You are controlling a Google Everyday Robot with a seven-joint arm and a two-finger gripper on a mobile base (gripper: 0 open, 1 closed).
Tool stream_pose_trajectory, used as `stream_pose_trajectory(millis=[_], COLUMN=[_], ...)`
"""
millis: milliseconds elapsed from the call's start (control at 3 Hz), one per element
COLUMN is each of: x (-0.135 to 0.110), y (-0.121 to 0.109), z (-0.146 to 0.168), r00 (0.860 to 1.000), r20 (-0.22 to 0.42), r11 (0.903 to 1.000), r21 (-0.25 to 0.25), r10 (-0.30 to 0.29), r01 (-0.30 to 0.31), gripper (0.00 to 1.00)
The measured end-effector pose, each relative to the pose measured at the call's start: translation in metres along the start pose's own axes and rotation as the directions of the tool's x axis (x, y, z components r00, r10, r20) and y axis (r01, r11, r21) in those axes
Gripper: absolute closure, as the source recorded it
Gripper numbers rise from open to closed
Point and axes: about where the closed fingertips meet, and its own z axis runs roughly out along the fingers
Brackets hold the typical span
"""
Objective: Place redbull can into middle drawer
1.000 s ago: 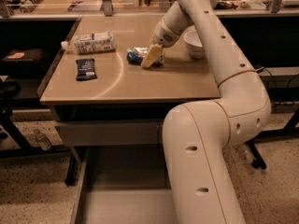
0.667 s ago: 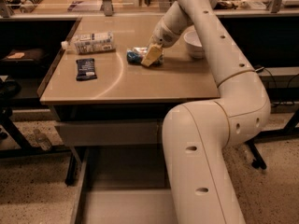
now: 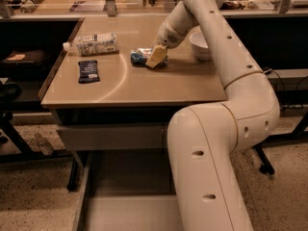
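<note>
The redbull can (image 3: 139, 56), blue and silver, lies on its side on the tan table (image 3: 144, 88), left of the white bowl. My gripper (image 3: 155, 57) reaches down from the far right and sits right at the can, covering its right part with a tan tip. The middle drawer (image 3: 126, 208) stands pulled out below the table's front edge, with a plain grey floor. My arm's thick lower links (image 3: 211, 167) hide the drawer's right side.
A white-labelled bottle (image 3: 94, 43) lies at the table's back left. A flat dark-blue snack bar (image 3: 88, 71) lies in front of it. A white bowl (image 3: 201, 43) stands right of the gripper. A grey drawer front (image 3: 110, 136) is under the tabletop.
</note>
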Motion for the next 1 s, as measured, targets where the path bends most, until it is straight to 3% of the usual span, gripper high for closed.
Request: stream_pose_trajectory(millis=[667, 1000], x=[0.000, 0.006], y=[0.015, 0.034], z=[-0.049, -0.082], r00=[0.998, 0.996], r20=[0.038, 0.053], r11=[0.9979, 0.9942], r21=[0.041, 0.083], r10=[-0.051, -0.073], r01=[0.050, 0.068], gripper=[1.00, 1.00])
